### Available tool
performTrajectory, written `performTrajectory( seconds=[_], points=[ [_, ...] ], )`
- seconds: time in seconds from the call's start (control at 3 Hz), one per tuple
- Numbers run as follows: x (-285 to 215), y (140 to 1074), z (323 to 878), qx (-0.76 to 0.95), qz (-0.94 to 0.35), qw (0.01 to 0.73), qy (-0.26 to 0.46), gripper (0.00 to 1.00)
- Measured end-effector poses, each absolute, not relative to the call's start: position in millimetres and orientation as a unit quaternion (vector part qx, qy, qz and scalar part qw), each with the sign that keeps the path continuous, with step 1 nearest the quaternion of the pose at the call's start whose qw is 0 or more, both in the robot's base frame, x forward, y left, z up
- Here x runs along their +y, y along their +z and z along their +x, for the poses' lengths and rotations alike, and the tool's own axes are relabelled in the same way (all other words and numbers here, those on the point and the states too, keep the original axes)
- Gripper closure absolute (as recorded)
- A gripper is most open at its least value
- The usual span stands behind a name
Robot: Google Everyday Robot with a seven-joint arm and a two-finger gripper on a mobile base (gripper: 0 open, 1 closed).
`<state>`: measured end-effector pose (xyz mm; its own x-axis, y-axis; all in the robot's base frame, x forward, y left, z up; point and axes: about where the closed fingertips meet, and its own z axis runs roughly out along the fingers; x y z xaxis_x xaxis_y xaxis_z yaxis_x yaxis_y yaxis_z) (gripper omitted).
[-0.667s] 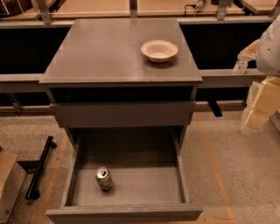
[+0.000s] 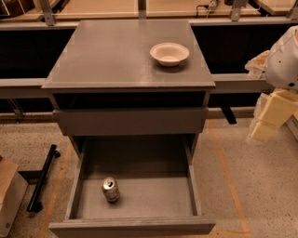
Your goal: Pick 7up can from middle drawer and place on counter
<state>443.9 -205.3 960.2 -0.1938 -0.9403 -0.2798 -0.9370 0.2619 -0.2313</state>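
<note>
7up can (image 2: pixel 111 189): small cylinder, shiny silver top with pull tab facing up, dull greenish-grey side with pale markings. It stands on the flat floor of the middle drawer (image 2: pixel 153 202), in the front-left part, near the left wall but apart from it.

The drawer is a wide grey matte box with low side walls and a plain handleless front, and it is pulled open. Apart from the can, its floor is bare.

Above it is another grey drawer (image 2: pixel 130 121), showing only a flat front panel with a dark gap over it.

Counter (image 2: pixel 107 56): a broad, matte grey, squarish slab on top of the cabinet. A white bowl (image 2: pixel 169 53), round and shallow, sits on its right rear part.

Gripper (image 2: pixel 267 122): cream blocky parts under a white rounded arm shell at the right edge. It is off to the side of the cabinet, about level with the upper drawer and well apart from the can. Clamped or released: released.

Floor (image 2: pixel 242 186): speckled stone look with orange tape lines. A black bar (image 2: pixel 43 179) lies left of the drawer. Pale wooden tabletops (image 2: pixel 102 8) are behind the cabinet.
</note>
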Motion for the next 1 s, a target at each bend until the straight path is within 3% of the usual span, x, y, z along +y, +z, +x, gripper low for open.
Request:
performTrajectory(
  seconds=[0.67,1.0],
  points=[
    [-161.3,877.6,465.3,0.738,-0.637,0.202,0.095,0.00],
    [-161.3,877.6,465.3,0.738,-0.637,0.202,0.095,0.00]
  ],
)
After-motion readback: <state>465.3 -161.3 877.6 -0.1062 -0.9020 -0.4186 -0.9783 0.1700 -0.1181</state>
